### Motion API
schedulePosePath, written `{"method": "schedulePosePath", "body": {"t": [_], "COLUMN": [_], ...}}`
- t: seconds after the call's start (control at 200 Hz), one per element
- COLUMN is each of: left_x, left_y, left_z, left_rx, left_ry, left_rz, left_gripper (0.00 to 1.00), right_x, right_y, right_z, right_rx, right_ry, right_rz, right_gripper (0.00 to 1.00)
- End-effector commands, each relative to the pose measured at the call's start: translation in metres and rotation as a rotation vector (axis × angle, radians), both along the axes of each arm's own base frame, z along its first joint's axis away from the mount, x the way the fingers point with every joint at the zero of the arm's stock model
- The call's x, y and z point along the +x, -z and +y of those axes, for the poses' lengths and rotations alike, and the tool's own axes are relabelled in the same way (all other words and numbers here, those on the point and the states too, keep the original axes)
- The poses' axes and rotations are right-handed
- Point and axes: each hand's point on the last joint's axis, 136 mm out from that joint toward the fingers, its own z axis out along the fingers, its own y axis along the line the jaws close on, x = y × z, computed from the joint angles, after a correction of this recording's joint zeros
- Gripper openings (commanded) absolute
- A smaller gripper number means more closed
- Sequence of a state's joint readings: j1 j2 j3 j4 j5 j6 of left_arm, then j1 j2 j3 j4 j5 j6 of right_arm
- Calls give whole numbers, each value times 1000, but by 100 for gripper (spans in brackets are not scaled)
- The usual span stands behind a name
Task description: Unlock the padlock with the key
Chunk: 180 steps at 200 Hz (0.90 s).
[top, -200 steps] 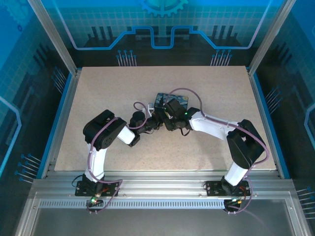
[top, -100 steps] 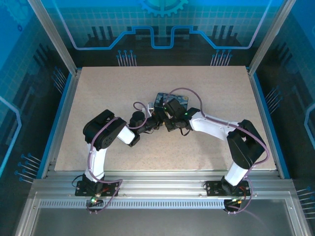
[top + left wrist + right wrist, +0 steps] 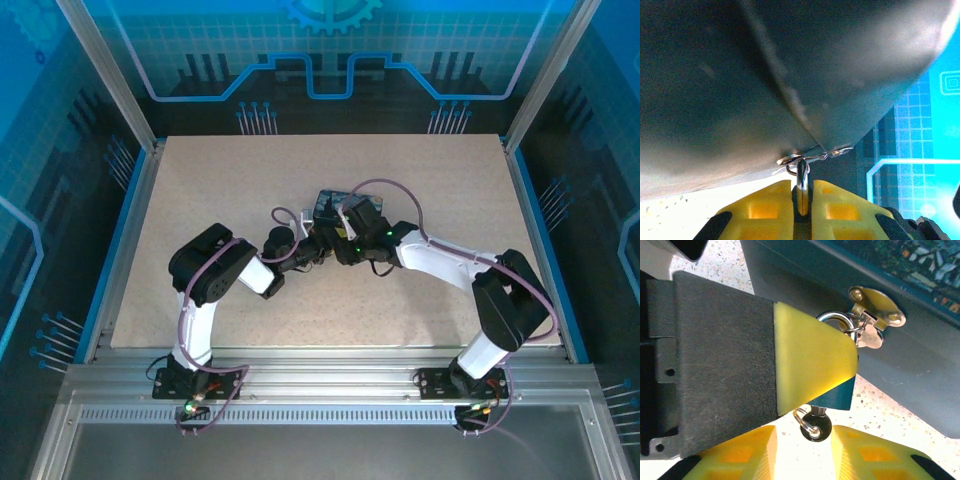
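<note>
Compared with a second ago, the right arm (image 3: 450, 262) has swung its elbow outward towards the table's right side; its wrist has turned over the dark box (image 3: 335, 203), and the purple cable (image 3: 380, 182) now loops wider above it. The left arm (image 3: 215, 270) and the box sit where they were, mid-table (image 3: 220, 180).

The padlock (image 3: 842, 390) hangs on the box's side; its teal body is mostly covered, only a lower corner showing. Its silver shackle (image 3: 832, 316) passes through a brass-coloured hasp (image 3: 875, 310) fixed to the box wall. The key (image 3: 816, 427), with a black head and a small split ring, sits in the bottom of the lock body, pointing down.

The left gripper (image 3: 801, 192) is clamped on the padlock; its yellow pads (image 3: 775, 200) stand almost together, with the shackle rising out of the slot between them. From the right wrist, one pad lies flat over the lock's face.

The right gripper (image 3: 804, 447) stands with its jaws apart, one on either side of the key head; a gap shows on one side, so it is not pinching the key.
</note>
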<state>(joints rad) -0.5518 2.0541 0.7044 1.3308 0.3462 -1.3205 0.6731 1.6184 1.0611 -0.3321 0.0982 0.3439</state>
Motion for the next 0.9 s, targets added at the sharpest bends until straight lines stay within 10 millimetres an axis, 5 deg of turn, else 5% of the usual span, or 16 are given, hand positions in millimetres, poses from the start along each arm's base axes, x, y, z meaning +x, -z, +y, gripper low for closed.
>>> {"method": "schedulePosePath", "body": {"t": [0.0, 0.896], "left_x": [-3, -8], "left_y": [-29, -30], "left_z": [-9, -13], "left_rx": [-58, -71], "left_ry": [41, 73], "left_rz": [-76, -66], "left_gripper": [0, 0], "right_x": [5, 28], "right_y": [-16, -24], "right_z": [6, 23], "right_rx": [12, -125], "right_ry": [-14, -50], "right_rz": [-58, -166], "right_gripper": [36, 29]}}
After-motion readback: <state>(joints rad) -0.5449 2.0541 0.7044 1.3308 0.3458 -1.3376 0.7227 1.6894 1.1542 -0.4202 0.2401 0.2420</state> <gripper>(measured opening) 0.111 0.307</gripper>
